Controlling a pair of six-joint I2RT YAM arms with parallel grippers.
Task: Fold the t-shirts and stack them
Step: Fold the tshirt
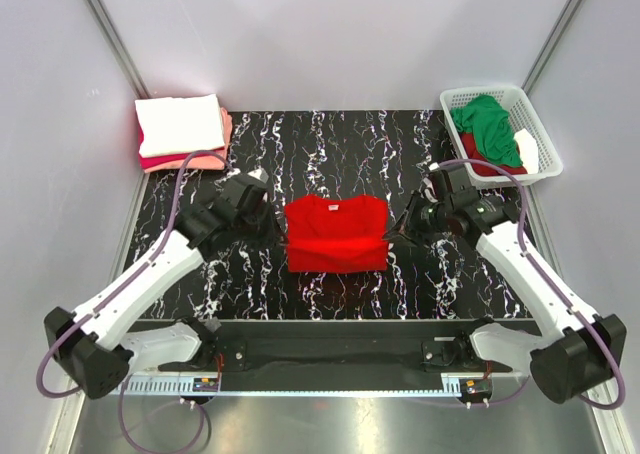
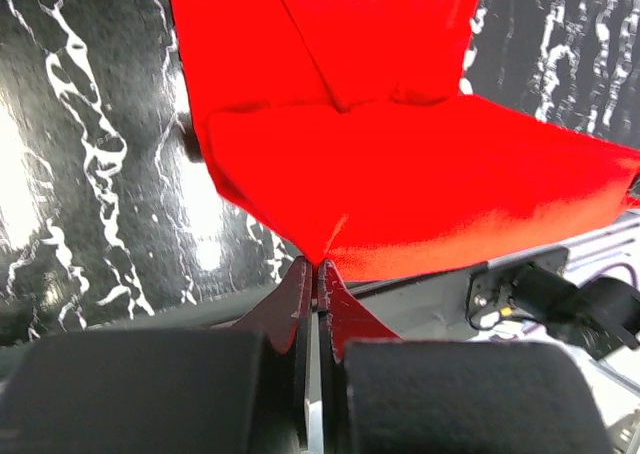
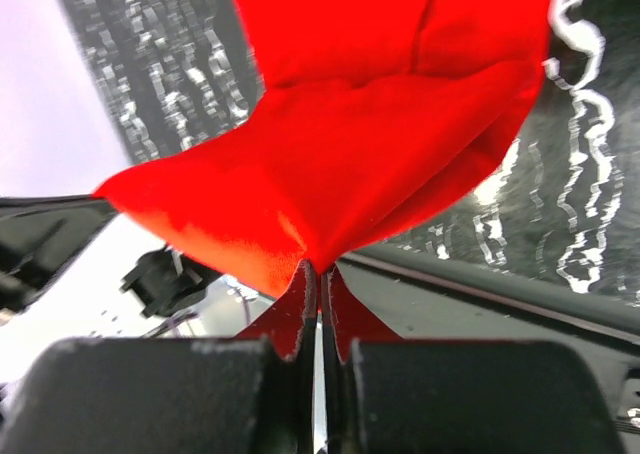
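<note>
Top external view showed the task partway done: a stack of folded shirts (image 1: 182,132), white on top with salmon pink and crimson beneath, sat at the far left corner of the table (image 1: 330,139), while a green shirt (image 1: 487,129) and something dark red lay crumpled in the white basket (image 1: 548,164) at the far right, unfolded. Between them, at the middle of the table, lay the red t-shirt (image 1: 335,232), its sleeves already turned in so it read as a neat rectangle, collar and small white label toward the far side. The left tool (image 1: 277,228) and right tool (image 1: 392,236) each met one of its near corners. Both wrist views showed the jaws pressed together on a pinch of red cloth, with the near edge raised off the table and sagging between them. By my judgement the lengthwise fold was in hand; carrying the shirt to the stack, and then the basket's shirts, remained. How many shirts the basket held could not be counted, and a white piece at its right end could have been a shirt or not. Tool tips were largely lost against the dark table from above.
</note>
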